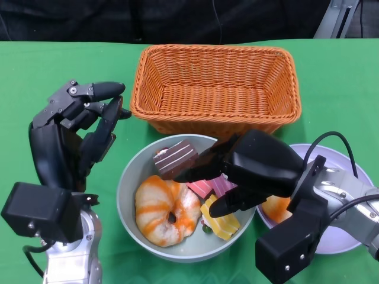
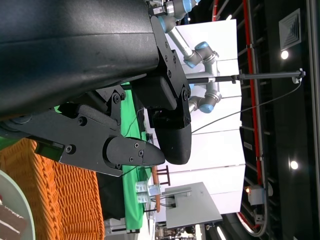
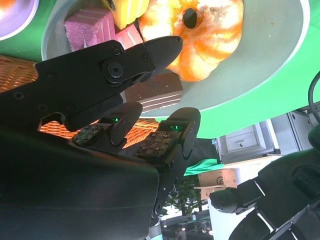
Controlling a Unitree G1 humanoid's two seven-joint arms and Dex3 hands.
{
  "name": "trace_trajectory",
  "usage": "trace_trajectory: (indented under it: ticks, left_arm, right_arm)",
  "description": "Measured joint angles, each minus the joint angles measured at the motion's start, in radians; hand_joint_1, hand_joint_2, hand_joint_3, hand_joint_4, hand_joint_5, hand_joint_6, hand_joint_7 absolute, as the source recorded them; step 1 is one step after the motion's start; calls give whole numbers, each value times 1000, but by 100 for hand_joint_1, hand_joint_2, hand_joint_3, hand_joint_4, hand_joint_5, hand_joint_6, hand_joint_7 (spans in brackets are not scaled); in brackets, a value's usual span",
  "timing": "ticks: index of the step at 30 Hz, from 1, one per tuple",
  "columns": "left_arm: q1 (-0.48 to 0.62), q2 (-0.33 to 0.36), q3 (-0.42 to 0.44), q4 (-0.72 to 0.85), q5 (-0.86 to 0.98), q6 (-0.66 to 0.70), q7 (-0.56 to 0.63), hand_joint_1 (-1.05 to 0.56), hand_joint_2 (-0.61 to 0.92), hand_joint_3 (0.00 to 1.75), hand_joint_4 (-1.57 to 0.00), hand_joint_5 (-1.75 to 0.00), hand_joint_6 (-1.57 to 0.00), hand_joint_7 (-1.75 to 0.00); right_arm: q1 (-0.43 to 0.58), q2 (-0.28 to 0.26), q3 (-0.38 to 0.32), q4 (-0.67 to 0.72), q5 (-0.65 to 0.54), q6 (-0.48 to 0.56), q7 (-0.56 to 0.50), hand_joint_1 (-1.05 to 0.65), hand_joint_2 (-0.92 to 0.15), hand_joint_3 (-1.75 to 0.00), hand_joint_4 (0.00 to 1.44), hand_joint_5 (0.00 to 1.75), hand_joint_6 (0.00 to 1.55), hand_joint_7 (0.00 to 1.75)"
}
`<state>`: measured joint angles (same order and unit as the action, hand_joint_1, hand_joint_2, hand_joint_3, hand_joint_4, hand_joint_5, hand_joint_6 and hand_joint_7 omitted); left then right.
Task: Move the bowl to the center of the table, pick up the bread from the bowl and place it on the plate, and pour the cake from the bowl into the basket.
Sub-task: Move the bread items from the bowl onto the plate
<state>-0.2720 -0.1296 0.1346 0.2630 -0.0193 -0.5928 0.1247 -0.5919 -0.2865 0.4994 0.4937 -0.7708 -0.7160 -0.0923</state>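
Bread (image 1: 166, 210) sits in the bowl (image 1: 131, 177) beside the cake pieces (image 1: 176, 158), soft and light (likely squashy), best taken gently by its ring edge. Right hand (image 1: 237, 171) hovers over it, fingers apart, empty; left hand (image 1: 80, 133) curled closed, holding nothing.

Green tabletop (image 1: 331, 77) fills the view, covered edge to edge in bright green cloth. Sitting on it at the far side, the orange wicker basket (image 1: 216, 89), rectangular and open-topped. Just in front of that, the grey-green bowl (image 1: 127, 183), its far rim close up against the basket's near wall. To the right of the bowl, right beside it, the pale lilac plate (image 1: 346, 163), partly hidden from the head view.
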Motion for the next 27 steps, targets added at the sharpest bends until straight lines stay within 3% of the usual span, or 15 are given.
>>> trace_trajectory:
  ticks: [27]
  left_arm:
    - [47, 1, -14, -88, -52, 101, -14, -23, 92, 27, -78, -129, -87, -90]
  right_arm:
    - [0, -25, 12, -7, -33, 10, -10, -68, -87, 0, 77, 0, 75, 0]
